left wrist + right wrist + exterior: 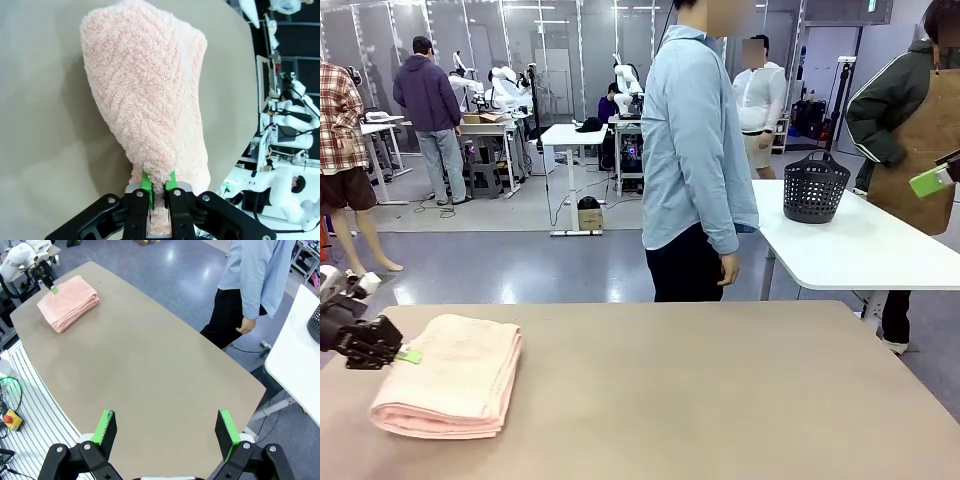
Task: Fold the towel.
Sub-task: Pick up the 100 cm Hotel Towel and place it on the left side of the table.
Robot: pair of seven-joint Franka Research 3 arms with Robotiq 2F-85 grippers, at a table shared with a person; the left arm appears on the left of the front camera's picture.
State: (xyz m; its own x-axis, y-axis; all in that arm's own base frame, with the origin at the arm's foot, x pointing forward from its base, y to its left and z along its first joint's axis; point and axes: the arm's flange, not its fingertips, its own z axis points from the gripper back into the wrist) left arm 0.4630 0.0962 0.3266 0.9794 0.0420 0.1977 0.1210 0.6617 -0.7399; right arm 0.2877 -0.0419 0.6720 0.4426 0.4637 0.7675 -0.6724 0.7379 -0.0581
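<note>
- Front view: nearest the camera lies the brown table (700, 400), bare across its middle and right part.
- Front view: the towel (450, 375) lies folded in several layers near the table's left edge, flat on the surface, with its rounded fold facing the right.
- Front view: the left gripper (408, 354) meets the towel's left edge at table height; its green pads sit at the cloth, jaws narrow.
- Front view: a person (695, 150) in a light blue shirt and dark trousers stands just beyond the table's far edge, one hand (728, 268) hanging at the side.
- Front view: a dark basket (815, 187) stands on a white table (860, 250) beyond the brown table's far right corner.
- Left wrist view: the left gripper (158, 184) has its two green pads pinched on the middle of the towel's edge, jaws nearly together with cloth between them. The towel extends away from the fingers over the table (45, 125).
- Right wrist view: the right gripper (167, 427) hangs above the table (150, 365) with jaws spread wide and nothing between the green pads.
- Right wrist view: the towel (70, 302) lies at the table's far left end, well apart from this gripper, with the left gripper (53, 289) at its edge. The person (250, 285) stands beside the table's far edge.
</note>
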